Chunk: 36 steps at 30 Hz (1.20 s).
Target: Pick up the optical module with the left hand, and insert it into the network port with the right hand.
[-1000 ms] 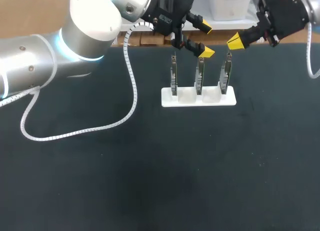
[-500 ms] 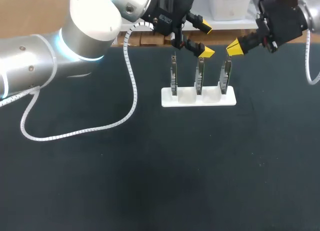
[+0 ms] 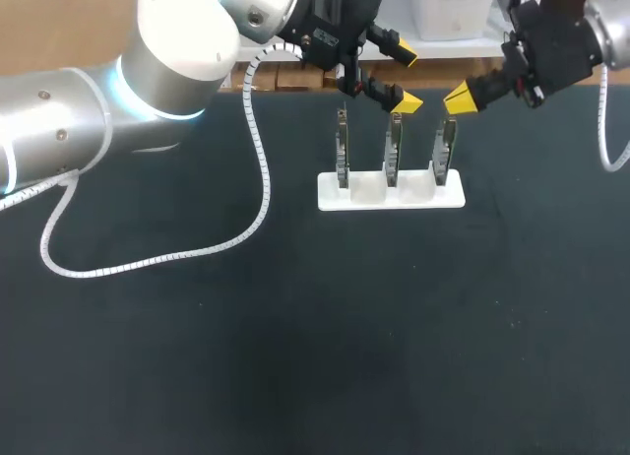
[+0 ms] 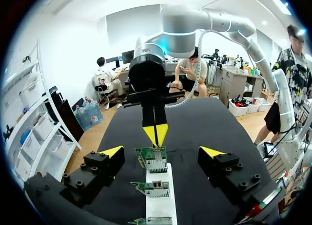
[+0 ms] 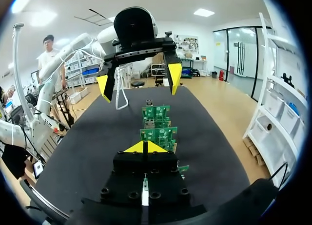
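Head view: circuit boards upright, edge-on.

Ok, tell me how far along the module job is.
Done: nothing visible; the left gripper is open and empty near the three boards in the white holder. In hand: the right gripper, tips shut with nothing seen between them, points at the right-end board. Left: picking up and inserting; I cannot make out a module or port.

Bright, even overhead light; the matte black cloth tabletop shows only faint shadows; glare sits on the glossy white left arm; wrist views bow at their edges.
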{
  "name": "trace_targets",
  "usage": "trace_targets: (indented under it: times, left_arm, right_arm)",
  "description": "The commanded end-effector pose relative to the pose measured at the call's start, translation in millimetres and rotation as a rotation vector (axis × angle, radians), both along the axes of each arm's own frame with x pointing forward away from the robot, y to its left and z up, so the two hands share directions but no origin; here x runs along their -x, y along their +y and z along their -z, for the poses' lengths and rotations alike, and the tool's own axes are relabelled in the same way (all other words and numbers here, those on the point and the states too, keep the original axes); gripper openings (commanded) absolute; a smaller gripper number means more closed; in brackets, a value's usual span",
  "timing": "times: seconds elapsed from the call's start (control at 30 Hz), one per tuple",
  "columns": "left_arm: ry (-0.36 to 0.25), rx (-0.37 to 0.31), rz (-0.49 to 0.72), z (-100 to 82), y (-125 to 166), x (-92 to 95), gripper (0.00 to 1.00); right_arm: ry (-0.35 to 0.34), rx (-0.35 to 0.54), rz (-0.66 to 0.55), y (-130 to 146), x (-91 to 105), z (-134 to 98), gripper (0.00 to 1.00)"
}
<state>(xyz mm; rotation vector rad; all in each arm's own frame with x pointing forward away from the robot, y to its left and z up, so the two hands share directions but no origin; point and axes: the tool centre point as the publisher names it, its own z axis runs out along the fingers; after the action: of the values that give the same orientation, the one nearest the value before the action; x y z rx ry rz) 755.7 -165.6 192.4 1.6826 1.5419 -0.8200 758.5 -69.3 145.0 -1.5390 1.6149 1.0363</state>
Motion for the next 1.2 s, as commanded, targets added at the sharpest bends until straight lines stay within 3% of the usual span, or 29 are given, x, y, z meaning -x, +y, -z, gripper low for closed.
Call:
trace_targets:
  times: [0.03, 0.57, 1.2]
  left_arm:
    - [0.004, -0.008, 0.003, -0.8, -1, -2.5, 1.00]
    - [0.004, -0.008, 0.003, -0.8, -1, -2.5, 1.00]
    - [0.004, -0.008, 0.003, -0.8, -1, -2.5, 1.00]
  right_arm:
    - [0.002, -0.007, -0.001, 0, -1.0, 4, 0.00]
    - [-0.054, -0.017, -0.003, -4, -1.3, -9, 0.00]
    - [-0.032, -0.011, -0.017, -4, -4.2, -3, 0.00]
